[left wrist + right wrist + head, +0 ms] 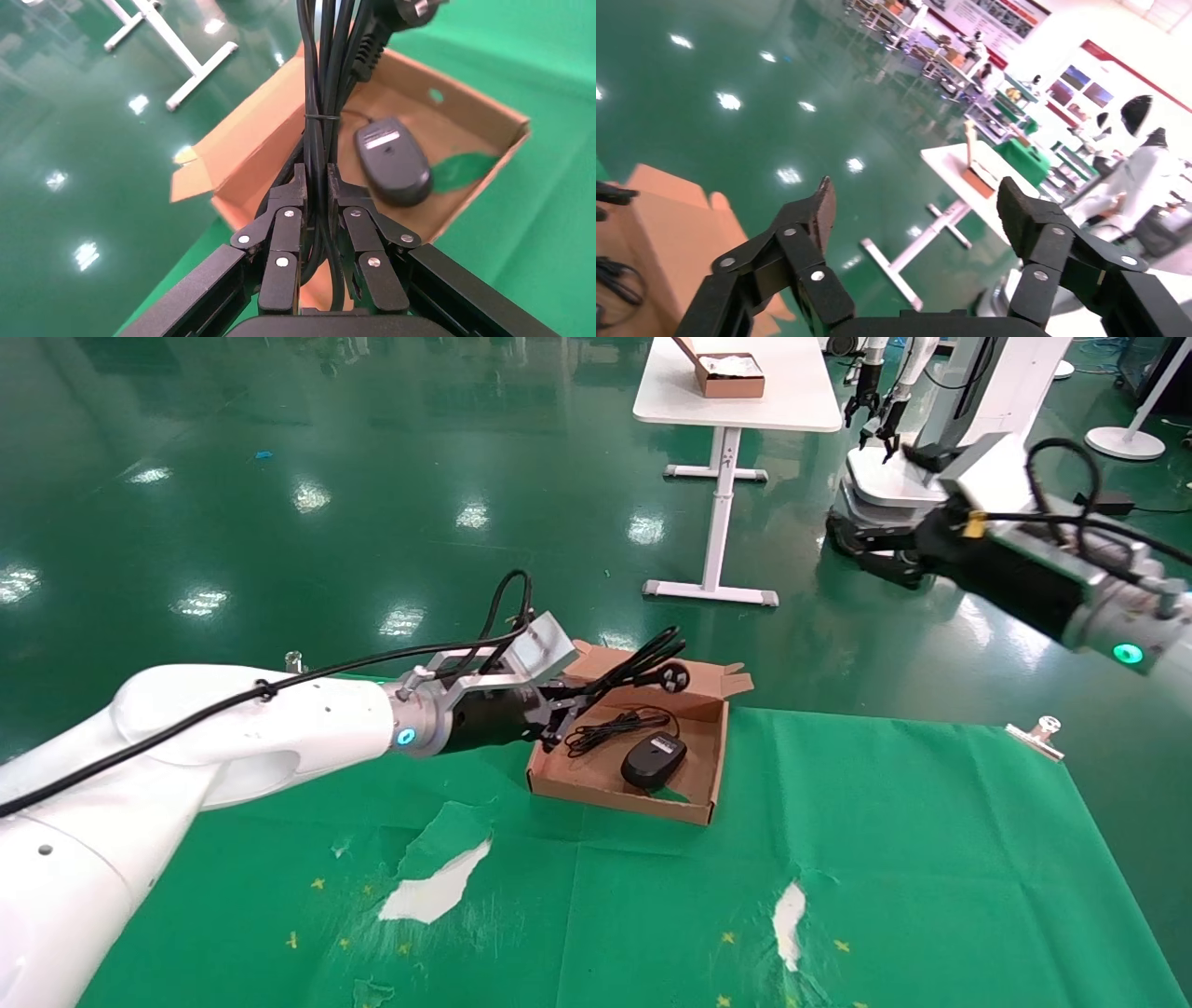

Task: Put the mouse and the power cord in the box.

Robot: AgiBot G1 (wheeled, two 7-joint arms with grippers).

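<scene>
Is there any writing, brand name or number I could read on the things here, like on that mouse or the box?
No text here can be read.
Mouse, lying in the box: a pale label on its upturned underside, print too small to read.
Power cord, held in the left gripper over the box: no marking visible.
Wall posters in the right wrist view: too blurred to read.
The right gripper is raised off to the side, open and empty.
</scene>
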